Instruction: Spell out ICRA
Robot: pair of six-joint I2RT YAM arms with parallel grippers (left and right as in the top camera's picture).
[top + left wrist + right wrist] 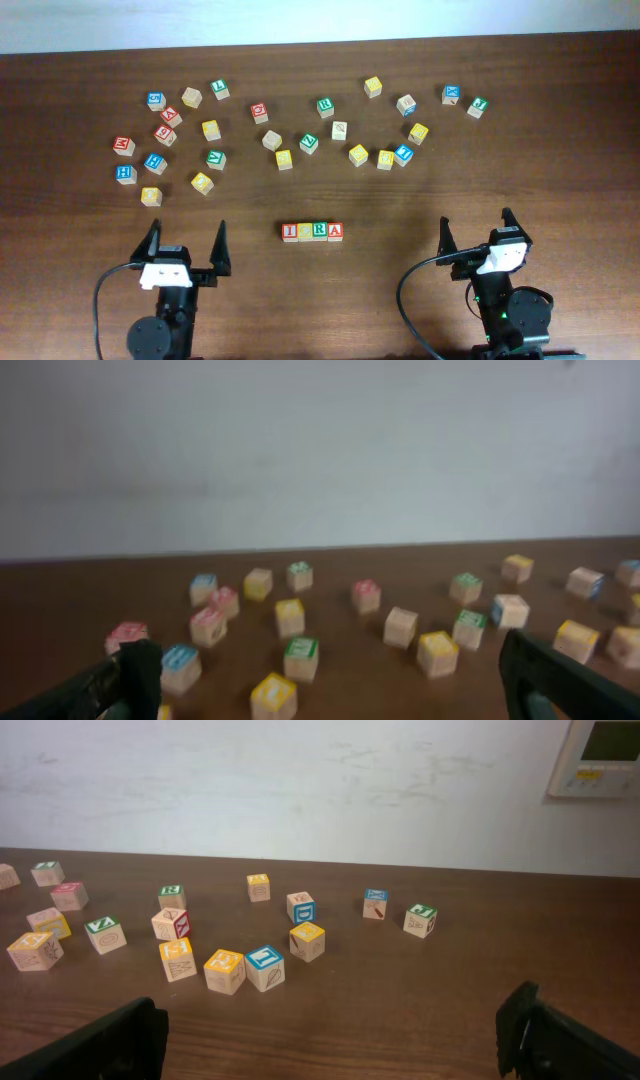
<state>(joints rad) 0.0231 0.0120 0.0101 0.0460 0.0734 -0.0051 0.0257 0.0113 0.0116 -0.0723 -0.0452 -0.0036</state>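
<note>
A row of four letter blocks (312, 232) lies side by side at the table's front centre; it reads I, C, R, A from left to right. My left gripper (186, 247) is open and empty at the front left, well left of the row. My right gripper (476, 233) is open and empty at the front right, well right of the row. In the left wrist view the left gripper (330, 685) has its fingers spread wide with nothing between them. In the right wrist view the right gripper (330, 1035) has bare table between its fingers. The row is out of both wrist views.
Several loose letter blocks are scattered across the far half of the wooden table (80, 200), from a left cluster (165, 135) to a right cluster (405, 150). They also show in the left wrist view (300, 658) and the right wrist view (225, 970). A white wall stands behind.
</note>
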